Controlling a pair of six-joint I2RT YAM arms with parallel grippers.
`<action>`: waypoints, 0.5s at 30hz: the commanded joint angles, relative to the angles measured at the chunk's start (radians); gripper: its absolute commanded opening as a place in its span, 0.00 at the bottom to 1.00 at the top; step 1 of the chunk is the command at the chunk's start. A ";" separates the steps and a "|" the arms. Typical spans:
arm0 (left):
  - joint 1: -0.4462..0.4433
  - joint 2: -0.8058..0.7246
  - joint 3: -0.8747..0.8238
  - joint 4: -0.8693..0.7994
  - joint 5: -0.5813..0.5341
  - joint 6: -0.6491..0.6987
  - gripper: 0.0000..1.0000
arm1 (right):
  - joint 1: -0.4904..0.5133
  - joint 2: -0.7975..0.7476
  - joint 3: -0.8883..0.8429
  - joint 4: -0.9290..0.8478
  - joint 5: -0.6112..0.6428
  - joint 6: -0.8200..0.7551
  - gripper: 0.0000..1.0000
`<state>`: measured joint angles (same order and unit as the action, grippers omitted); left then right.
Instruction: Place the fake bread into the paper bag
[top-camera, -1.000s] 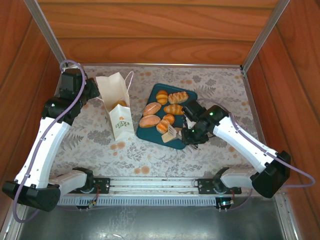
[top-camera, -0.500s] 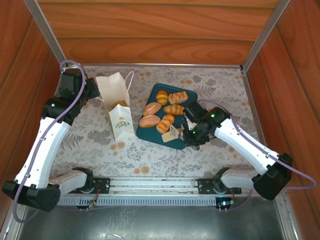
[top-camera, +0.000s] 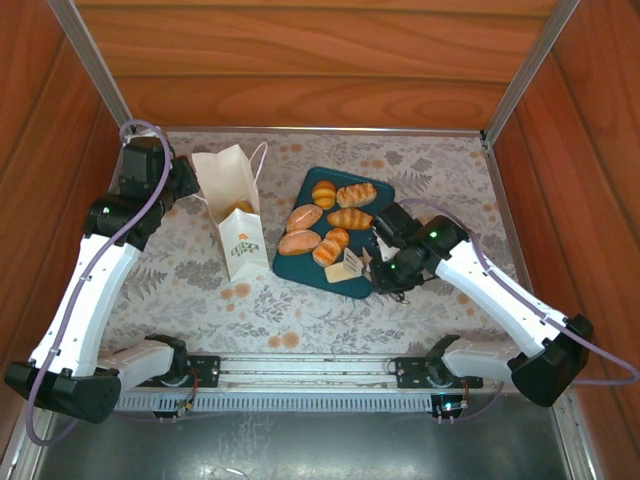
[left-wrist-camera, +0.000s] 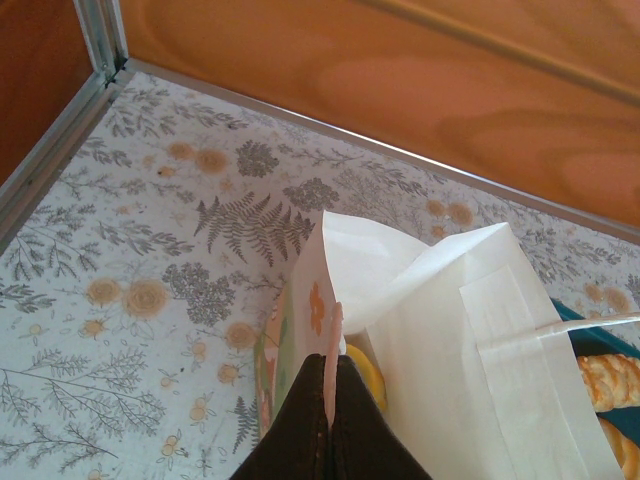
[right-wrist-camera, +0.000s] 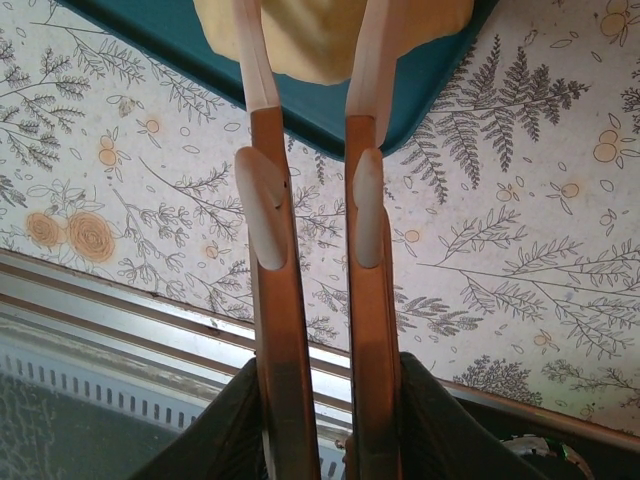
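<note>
The white paper bag stands upright left of the tray, its mouth held wide by my left gripper, which is shut on the rim. One yellow roll lies inside the bag. Several golden-brown rolls rest on the tray. At the tray's near right corner lies the pale beige wedge. My right gripper is closed to a narrow gap on that wedge, and its fingertips run off the top of the right wrist view.
The dark teal tray sits mid-table on a floral cloth. Wooden walls with metal corner posts enclose the table. A metal rail runs along the near edge between the arm bases.
My right gripper has drawn slightly to the right, and the wedge has shifted a little with it toward the tray's near right edge. The left arm and bag have stayed still.
</note>
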<state>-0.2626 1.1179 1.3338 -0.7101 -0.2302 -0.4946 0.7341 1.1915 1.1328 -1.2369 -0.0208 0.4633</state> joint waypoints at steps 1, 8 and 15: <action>0.003 -0.007 0.004 0.017 0.006 -0.003 0.00 | 0.008 -0.025 0.047 -0.028 0.034 0.012 0.00; 0.004 -0.004 0.005 0.017 0.006 -0.005 0.00 | 0.005 -0.034 0.071 -0.016 0.068 0.020 0.00; 0.003 -0.001 0.005 0.017 0.008 -0.006 0.00 | 0.001 -0.028 0.094 0.024 0.069 0.035 0.00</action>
<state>-0.2626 1.1179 1.3338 -0.7101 -0.2298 -0.4950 0.7334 1.1770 1.1870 -1.2381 0.0319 0.4808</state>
